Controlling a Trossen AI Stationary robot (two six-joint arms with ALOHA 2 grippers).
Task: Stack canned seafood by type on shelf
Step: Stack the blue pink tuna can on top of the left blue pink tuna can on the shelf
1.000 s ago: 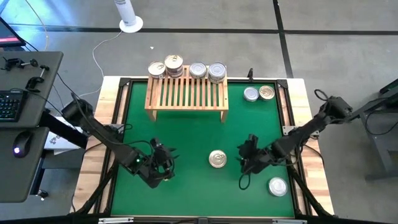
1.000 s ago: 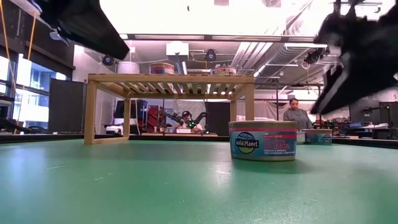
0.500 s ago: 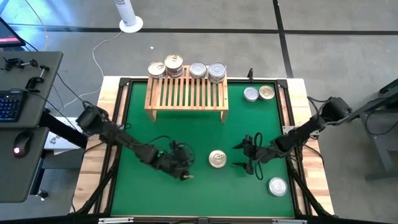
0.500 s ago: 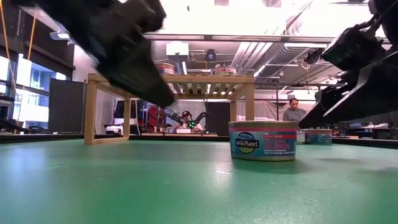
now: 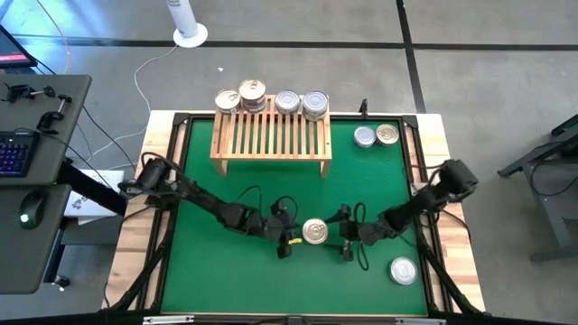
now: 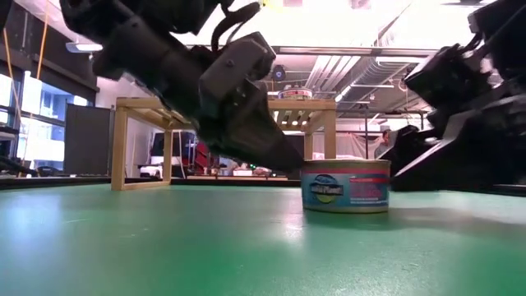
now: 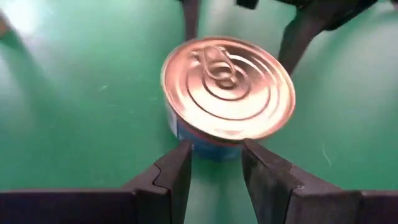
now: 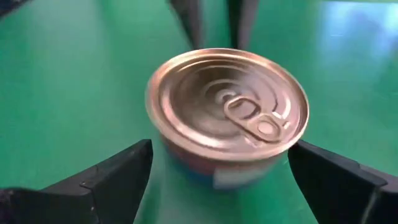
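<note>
Meanwhile, at mat centre, both grippers closed in on one gold-lidded tin [image 5: 315, 232] that stood upright on the green mat [image 5: 226, 199], pull-tab up. The left gripper [image 5: 287, 242] sat at the tin's nine o'clock in the overhead view, its fingers [image 7: 177, 171] narrowly parted and too close together to span the can, tips just short of the tin's wall. The right gripper [image 5: 344, 236] faced it from three o'clock, fingers [image 8: 124, 171] spread wide, one to either side of the tin [image 8: 229, 115] and apart from it; nothing was held by either. From table height the tin [image 6: 345, 186] showed a blue and pink label, with the left gripper [image 6: 271, 152] angled down beside it and the right arm's dark bulk [image 6: 460, 123] on its other side.

The shelf [image 5: 271, 135] stood at twelve o'clock on the mat, its slatted top carrying four groups of tins along the far edge: a silver one [image 5: 228, 100], a gold-topped stack [image 5: 252, 93], and two silver stacks [image 5: 287, 101] [image 5: 315, 103]. At one o'clock, off the shelf's end, a silver tin [image 5: 364, 136] and a gold tin [image 5: 387, 134] stood just beside each other. Another silver tin [image 5: 403, 270] rested at five o'clock near the mat's corner.
</note>
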